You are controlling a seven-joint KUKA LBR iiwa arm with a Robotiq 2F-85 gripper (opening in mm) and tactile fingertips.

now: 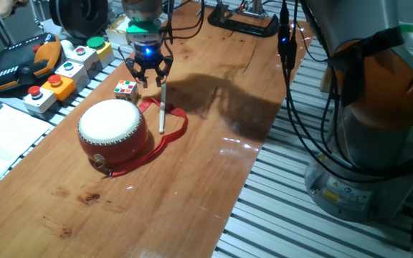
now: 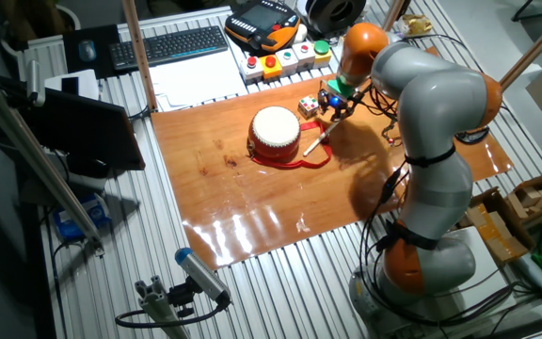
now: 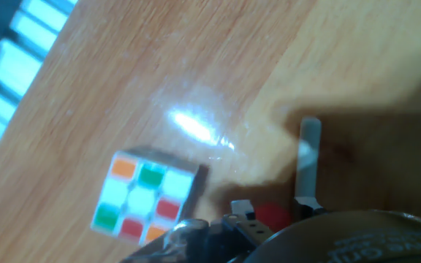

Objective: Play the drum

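Note:
The drum (image 1: 112,122) (image 2: 275,130), red-bodied with a cream skin, stands on the wooden table, its red strap (image 1: 174,129) curled to its right. My gripper (image 1: 151,77) (image 2: 332,105) hangs just behind and to the right of the drum, above the table. It appears to be closing beside a thin white stick (image 1: 162,111) (image 2: 318,138) (image 3: 309,157). The stick lies on the table and its near end is over the strap, beside the drum, not on the skin. In the hand view the drum is out of view.
A small multicoloured cube (image 1: 125,89) (image 2: 307,106) (image 3: 143,201) lies just behind the drum, left of the gripper. Button boxes (image 1: 70,68) and an orange pendant (image 1: 20,64) line the table's left edge. Cables (image 1: 292,86) hang over the right edge.

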